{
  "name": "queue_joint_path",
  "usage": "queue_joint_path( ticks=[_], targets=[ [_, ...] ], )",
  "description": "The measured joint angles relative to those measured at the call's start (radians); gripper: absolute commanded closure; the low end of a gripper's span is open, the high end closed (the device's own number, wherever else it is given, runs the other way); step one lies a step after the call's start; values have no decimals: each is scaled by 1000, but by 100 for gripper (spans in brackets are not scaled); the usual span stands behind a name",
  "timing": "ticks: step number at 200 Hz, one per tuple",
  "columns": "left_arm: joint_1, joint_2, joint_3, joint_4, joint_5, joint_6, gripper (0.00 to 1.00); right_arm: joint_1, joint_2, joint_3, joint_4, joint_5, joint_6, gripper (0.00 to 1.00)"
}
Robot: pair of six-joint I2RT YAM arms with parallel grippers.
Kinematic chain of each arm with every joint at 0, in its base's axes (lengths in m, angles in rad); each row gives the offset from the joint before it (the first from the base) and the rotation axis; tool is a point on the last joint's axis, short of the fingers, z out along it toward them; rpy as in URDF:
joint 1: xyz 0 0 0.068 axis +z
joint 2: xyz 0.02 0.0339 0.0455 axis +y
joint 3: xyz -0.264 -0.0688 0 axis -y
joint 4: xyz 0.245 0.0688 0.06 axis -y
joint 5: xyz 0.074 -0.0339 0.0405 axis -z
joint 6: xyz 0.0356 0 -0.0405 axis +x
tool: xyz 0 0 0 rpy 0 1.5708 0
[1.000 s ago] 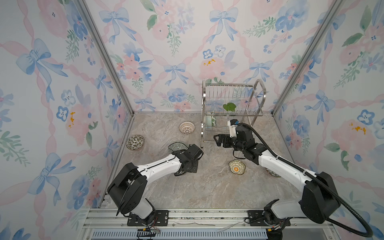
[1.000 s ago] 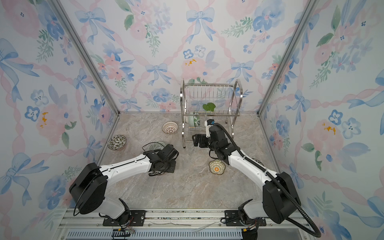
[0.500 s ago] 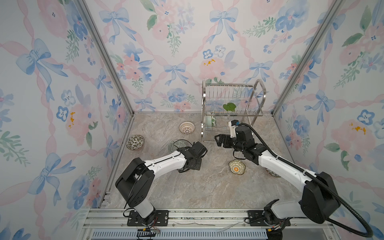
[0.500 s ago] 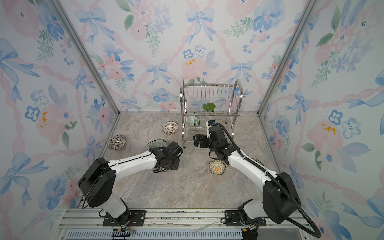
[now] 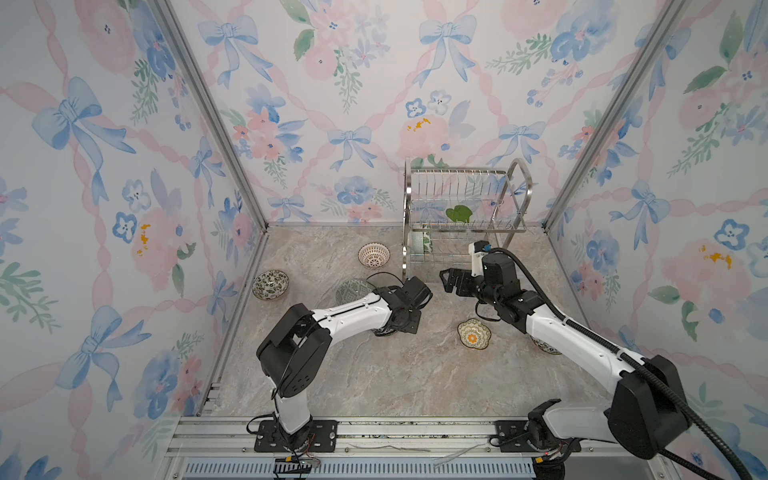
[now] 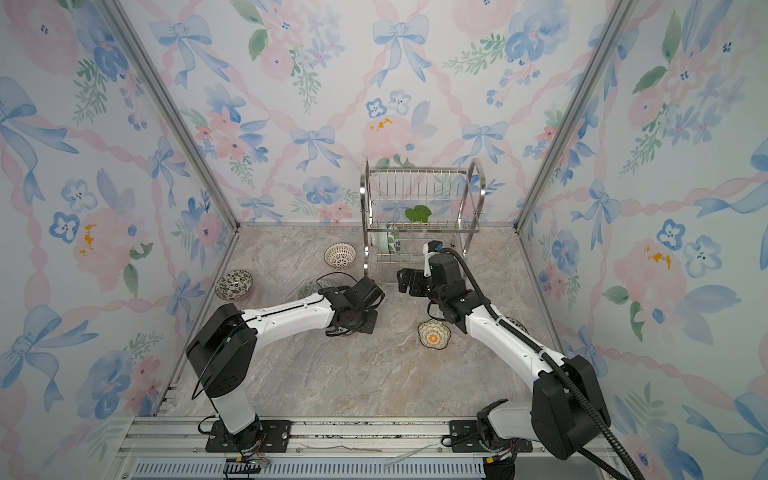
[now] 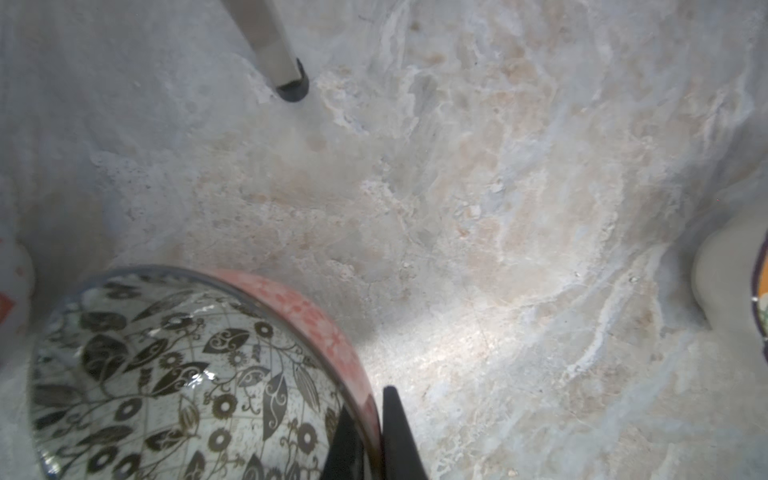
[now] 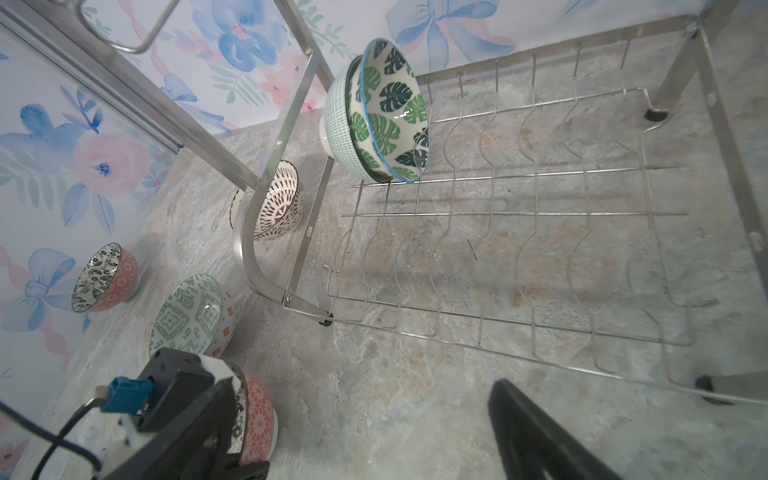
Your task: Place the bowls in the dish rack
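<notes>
Left gripper (image 7: 370, 419) pinches the rim of a floral bowl (image 7: 166, 374) just near-left of the rack (image 5: 457, 169), likely to carry it over, while the right gripper (image 5: 446, 282) hangs wide open and empty before the lower tier (image 8: 515, 214), where two bowls (image 8: 386, 112) stand upright.

Nothing readable is showing anywhere: the bowls (image 8: 386, 116) are carrying only painted patterns, and the dish rack (image 8: 244, 237) is bearing no label, brand, number or sign.

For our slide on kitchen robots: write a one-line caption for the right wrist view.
Leaf bowl nested in mint bowl, standing in the dish rack; other bowls wait on the table.
</notes>
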Motion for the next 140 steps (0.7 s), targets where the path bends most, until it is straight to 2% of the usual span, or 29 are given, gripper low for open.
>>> queue_joint_path(
  ticks=[46,60,78,120,140],
  targets=[
    [-3,35,39,-1,0,2,90,-39,-8,-12,-7,-17,-3,3],
    [-3,45,46,0,6,2,80,-41,-8,-16,-6,-23,-3,3],
    [-3,72,47,14,28,6,74,-41,-8,-21,-7,-30,-3,3],
    [-4,96,51,12,50,9,48,-41,-8,-21,-14,-30,-7,3],
    [-4,93,55,13,50,12,39,-41,-8,-21,-20,-30,-15,3]
  ],
)
